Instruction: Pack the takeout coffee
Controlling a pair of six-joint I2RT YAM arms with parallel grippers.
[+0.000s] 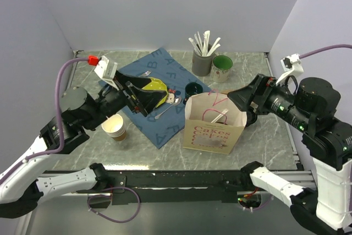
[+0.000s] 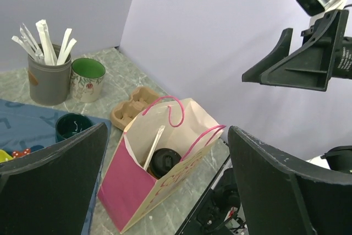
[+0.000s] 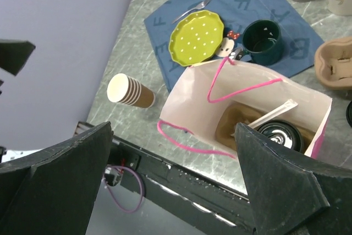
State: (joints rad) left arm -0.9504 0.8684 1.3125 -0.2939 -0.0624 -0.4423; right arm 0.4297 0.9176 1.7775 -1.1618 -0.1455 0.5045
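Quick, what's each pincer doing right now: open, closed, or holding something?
Left pincer: open, holding nothing.
Right pincer: open, holding nothing; the takeout coffee sits inside the paper bag.

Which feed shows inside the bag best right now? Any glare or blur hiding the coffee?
Right wrist view: sharp, evenly lit, round black plastic lid plain inside the cream paper bag with pink cord handles, slight sheen only. Left wrist view: lid shaded but readable. Top view: bag interior light, lid not discernible, front print smeared.
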